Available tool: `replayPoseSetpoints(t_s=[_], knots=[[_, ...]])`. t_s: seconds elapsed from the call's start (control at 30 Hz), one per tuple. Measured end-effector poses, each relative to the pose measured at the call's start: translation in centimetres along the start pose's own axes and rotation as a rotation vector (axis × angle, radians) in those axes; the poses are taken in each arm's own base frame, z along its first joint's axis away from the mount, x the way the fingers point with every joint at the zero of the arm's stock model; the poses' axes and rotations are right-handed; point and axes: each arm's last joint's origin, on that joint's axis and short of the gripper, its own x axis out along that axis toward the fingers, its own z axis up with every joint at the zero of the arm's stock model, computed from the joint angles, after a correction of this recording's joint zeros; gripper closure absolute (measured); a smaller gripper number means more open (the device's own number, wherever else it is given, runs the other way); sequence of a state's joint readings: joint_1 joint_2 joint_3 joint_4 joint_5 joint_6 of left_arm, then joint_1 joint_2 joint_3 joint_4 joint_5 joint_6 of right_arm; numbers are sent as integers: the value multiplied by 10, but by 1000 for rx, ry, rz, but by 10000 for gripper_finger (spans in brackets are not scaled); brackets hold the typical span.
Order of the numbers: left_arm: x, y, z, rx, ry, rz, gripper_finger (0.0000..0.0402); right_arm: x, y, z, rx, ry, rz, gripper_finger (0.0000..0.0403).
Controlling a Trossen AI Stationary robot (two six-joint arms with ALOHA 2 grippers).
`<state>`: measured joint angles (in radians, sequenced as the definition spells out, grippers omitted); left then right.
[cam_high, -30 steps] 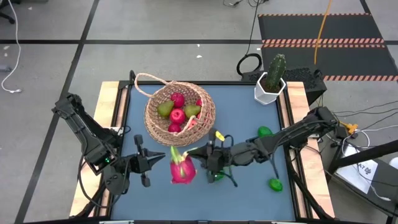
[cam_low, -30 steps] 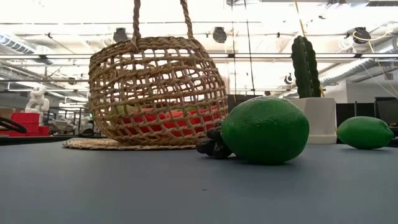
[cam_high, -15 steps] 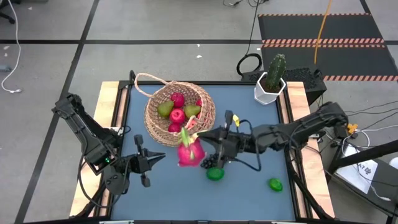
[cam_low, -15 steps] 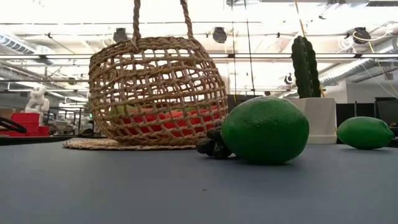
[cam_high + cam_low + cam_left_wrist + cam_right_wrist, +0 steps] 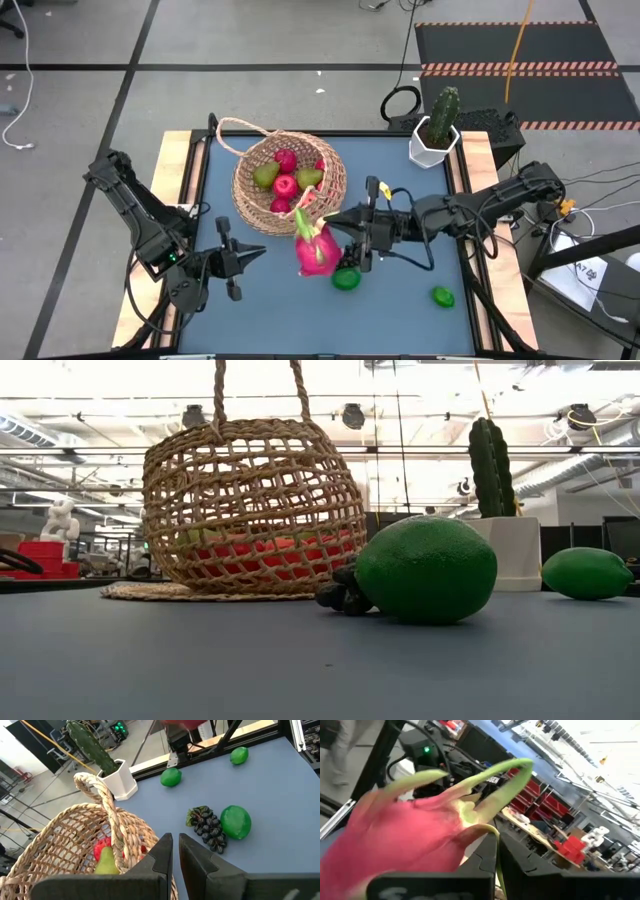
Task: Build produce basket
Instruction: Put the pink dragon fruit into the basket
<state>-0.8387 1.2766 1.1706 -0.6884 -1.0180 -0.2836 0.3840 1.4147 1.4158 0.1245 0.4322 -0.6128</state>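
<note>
A dark blue table top (image 5: 400, 200) with pale wooden side edges stands on a grey floor marked with black tape lines. Near the far left of the table sits the basket (image 5: 290, 183), its thin handle lying toward the left; inside it are red round fruits (image 5: 285, 184) and yellow-green pears (image 5: 265, 176). At the far right corner a cactus in a white pot (image 5: 436, 128) stands.

The right gripper (image 5: 338, 248) reaches in from the right and is pinched shut on the dragon fruit (image 5: 317, 250), which it holds above the table just in front of the basket's near rim. In the right wrist view the pink fruit fills the lower left of the picture, one of its green leaf tips (image 5: 485, 777) pinched between the two closed fingers (image 5: 482, 865).

Just below the held fruit lie a lime (image 5: 346, 280) and a grape bunch (image 5: 206, 827), touching each other. A second lime (image 5: 442, 296) lies near the right front, and a third (image 5: 171, 777) near the pot.

The left gripper (image 5: 252, 254) waits well above the table at the left front, its fingers (image 5: 160, 855) pressed nearly together and holding nothing.
</note>
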Motion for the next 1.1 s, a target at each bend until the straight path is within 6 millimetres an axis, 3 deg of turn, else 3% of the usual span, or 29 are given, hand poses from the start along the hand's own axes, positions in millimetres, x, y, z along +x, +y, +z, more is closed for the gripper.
replayPoseSetpoints(t_s=[0.43,1.1], knots=[[0,0,0,-9,-2,0,366,-1,9,1,32,-90,217,399],[0,0,0,21,-5,11,366,-1,12,-4,-16,-49,246,399]])
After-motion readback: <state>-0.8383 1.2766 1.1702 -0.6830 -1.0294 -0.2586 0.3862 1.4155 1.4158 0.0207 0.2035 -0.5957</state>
